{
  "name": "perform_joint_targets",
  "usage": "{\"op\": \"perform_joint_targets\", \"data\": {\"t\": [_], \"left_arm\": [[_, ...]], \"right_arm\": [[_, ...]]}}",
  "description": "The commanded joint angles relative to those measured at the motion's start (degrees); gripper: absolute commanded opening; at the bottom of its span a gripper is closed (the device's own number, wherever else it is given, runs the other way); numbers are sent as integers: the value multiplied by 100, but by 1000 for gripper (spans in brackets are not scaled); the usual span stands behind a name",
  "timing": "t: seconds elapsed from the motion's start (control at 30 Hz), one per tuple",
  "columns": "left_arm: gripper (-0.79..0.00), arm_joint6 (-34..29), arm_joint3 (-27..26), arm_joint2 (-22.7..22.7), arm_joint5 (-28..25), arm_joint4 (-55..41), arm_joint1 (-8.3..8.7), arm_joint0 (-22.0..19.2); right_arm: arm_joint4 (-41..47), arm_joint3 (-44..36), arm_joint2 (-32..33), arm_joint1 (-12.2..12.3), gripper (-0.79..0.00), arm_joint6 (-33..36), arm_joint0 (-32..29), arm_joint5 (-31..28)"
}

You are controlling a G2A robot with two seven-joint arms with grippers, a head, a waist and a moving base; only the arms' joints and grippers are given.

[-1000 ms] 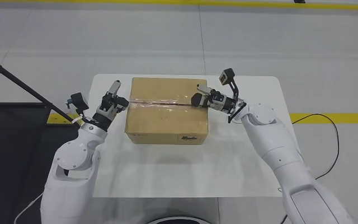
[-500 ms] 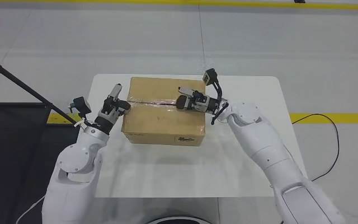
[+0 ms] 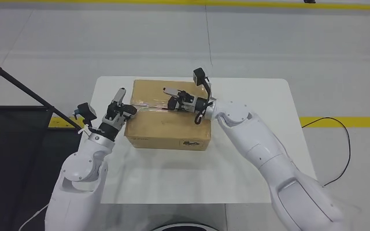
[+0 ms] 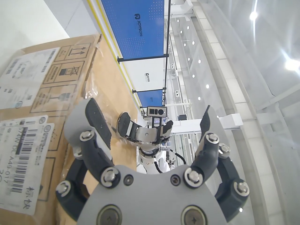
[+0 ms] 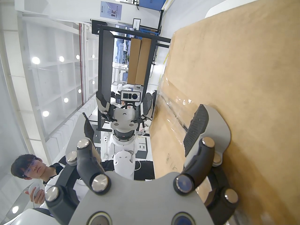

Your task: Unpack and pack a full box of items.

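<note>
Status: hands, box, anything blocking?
Left hand open at box end. Right hand open over taped seam. Box closed. No obstruction seen.

You're looking at a brown cardboard box (image 3: 165, 124) sitting flat on the white worktop (image 3: 248, 161), toward the far middle and turned slightly askew. Its top flaps are shut, with clear tape (image 3: 147, 105) along the centre seam. White labels (image 4: 23, 127) are stuck on one end.

Me and a person in glasses on the remote feed: I'm looking down at a pale grey floor (image 3: 87, 40) with a yellow line (image 3: 335, 121) running across it and a white table (image 3: 248, 167) sitting in the middle. Ceiling spots (image 4: 253, 16) are glaring, blue panels (image 4: 131, 12) are hanging along one wall, and white shelving (image 5: 54, 78) is lining another behind a black rack (image 5: 101, 59).
</note>
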Motion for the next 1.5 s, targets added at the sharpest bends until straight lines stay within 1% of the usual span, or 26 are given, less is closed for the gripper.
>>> {"op": "perform_joint_targets", "data": {"t": [0.0,0.13,0.27,0.43,0.8,1.13,1.3,1.47], "left_arm": [[0,40,-4,-4,-29,-47,-1,16],[0,213,-33,-109,-122,-120,-1,49],[0,446,-53,-329,-166,-264,2,82],[0,625,104,-461,-131,-67,18,85],[0,458,524,-55,-222,21,0,-73],[0,429,535,65,-237,-69,-9,-78],[0,410,529,79,-226,-74,-6,-80],[0,420,534,57,-224,-87,-2,-101]], "right_arm": [[60,93,-73,-107,0,8,67,-36],[116,305,-214,-323,0,-16,207,-106],[165,547,-270,-497,0,-20,354,-217],[185,791,-312,-675,0,25,474,-298],[185,1161,-405,-1045,0,153,619,-277],[348,1605,-336,-1332,0,200,672,-450],[372,1834,-272,-1413,0,392,740,-508],[365,2077,-136,-1393,0,588,842,-612]]}}
